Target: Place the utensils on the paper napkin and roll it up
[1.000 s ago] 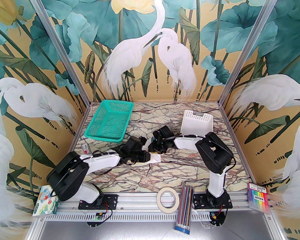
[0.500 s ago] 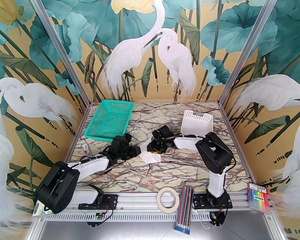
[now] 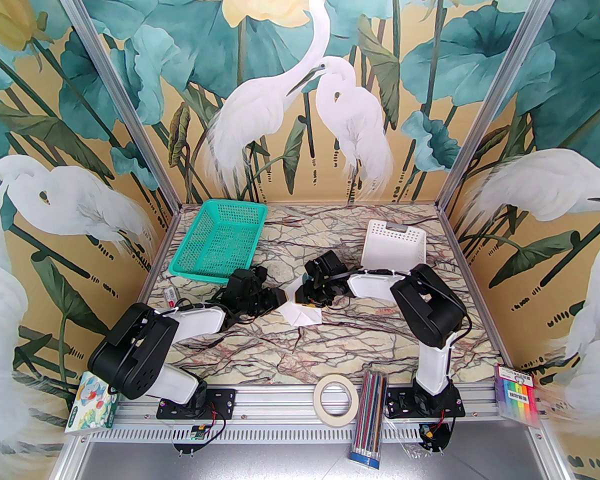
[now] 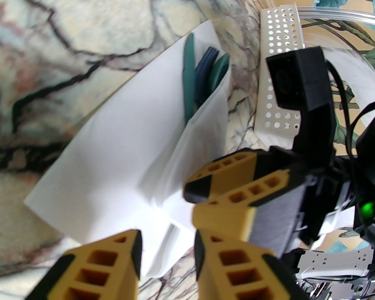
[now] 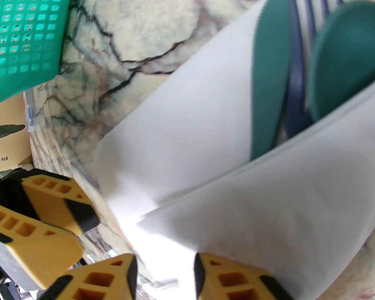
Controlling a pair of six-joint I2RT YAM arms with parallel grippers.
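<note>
The paper napkin [image 3: 302, 314] lies at mid-table, one side folded over the utensils. Out of the fold stick a dark green serrated blade [image 5: 268, 73], a dark blue fork [image 5: 297, 83] and a dark green spoon bowl [image 5: 343, 58]; the same ends show as the utensils [image 4: 190, 73] in the left wrist view. My left gripper [image 3: 281, 298] sits at the napkin's left edge, jaws a little apart, with a napkin [image 4: 112, 155] corner under the gap of the left gripper [image 4: 167, 261]. Facing it, my right gripper [image 3: 300, 302] hovers low over the folded napkin [image 5: 190, 120]. The right gripper [image 5: 164, 273] also has its jaws slightly apart.
A teal mesh basket [image 3: 217, 245] stands at the back left and a white perforated basket [image 3: 394, 245] at the back right. A small packet [image 3: 172, 296] lies left of the arms. A tape roll [image 3: 336, 398] and a pencil bundle [image 3: 371, 418] rest on the front rail.
My left arm has drawn back off the napkin to its left edge, uncovering more of the white paper. The right arm has hardly moved.
</note>
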